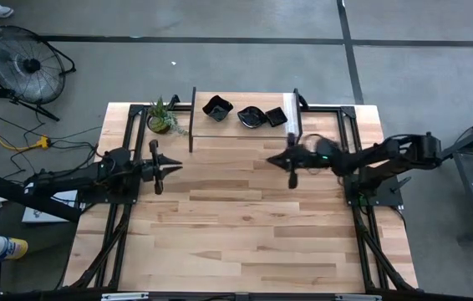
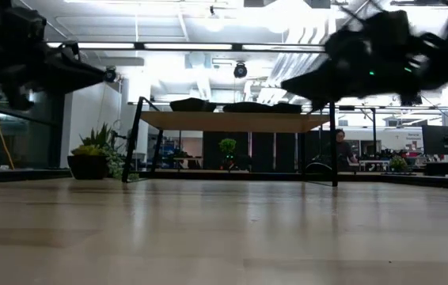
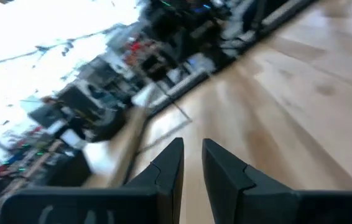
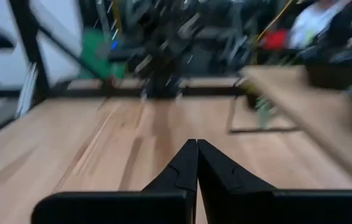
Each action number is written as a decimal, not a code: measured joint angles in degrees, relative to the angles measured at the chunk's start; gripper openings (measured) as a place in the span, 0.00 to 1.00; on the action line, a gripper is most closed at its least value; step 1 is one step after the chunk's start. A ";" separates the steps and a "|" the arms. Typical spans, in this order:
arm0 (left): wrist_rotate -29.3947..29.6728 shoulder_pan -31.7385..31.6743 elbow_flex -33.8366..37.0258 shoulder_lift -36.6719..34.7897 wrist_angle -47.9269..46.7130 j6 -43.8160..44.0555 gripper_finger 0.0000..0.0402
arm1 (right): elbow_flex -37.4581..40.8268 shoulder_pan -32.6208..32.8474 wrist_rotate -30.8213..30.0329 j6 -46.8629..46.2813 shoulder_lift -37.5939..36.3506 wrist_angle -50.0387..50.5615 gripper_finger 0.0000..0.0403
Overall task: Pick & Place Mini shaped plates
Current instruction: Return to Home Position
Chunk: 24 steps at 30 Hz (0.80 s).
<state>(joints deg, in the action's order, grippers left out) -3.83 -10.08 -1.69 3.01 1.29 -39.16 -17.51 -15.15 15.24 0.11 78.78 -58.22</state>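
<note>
Three mini shaped plates, glossy and black, (image 1: 217, 107) (image 1: 250, 116) (image 1: 276, 116) rest on a raised wooden shelf (image 1: 236, 130) at the table's far middle. In the low view they show as dark shapes (image 2: 194, 104) on the shelf top. My right gripper (image 1: 272, 159) hangs level above the table just near of the shelf's right end, pointing toward the table's left, fingers shut (image 4: 196, 149) with nothing between them. My left gripper (image 1: 176, 167) hangs level at the left, pointing right. Its fingers (image 3: 191, 158) stand a little apart and hold nothing.
A small green potted plant (image 1: 161, 117) stands left of the shelf. The shelf's black legs (image 2: 134, 138) (image 2: 333, 142) reach down to the table. Bare wooden tabletop (image 1: 245, 226) stretches toward the near edge. A fan (image 1: 23, 63) stands on the floor beyond the table.
</note>
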 joint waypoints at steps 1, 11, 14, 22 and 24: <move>0.01 -0.88 0.00 0.00 1.21 0.19 0.14 | 2.97 -0.56 -0.75 -0.73 -0.53 -4.91 0.01; -13.40 -19.95 -0.01 0.01 4.49 3.94 0.14 | 16.39 -4.48 -1.30 -3.09 -10.23 -18.81 0.00; -21.11 -26.59 -0.18 -0.42 4.56 5.20 0.14 | 16.99 -4.59 0.38 -3.20 -15.66 -14.55 0.00; -39.71 -40.51 0.18 -0.17 4.24 7.69 0.14 | 16.97 -4.71 -3.22 -6.76 -38.21 15.90 0.00; -42.76 -41.92 0.79 -0.20 4.62 9.09 0.14 | 16.97 -4.71 -4.46 -5.92 -44.49 23.35 0.00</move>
<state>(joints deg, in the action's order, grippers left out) -46.59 -52.01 -0.91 2.81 5.91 -30.07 -0.54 -19.86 10.78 -5.81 34.29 -34.87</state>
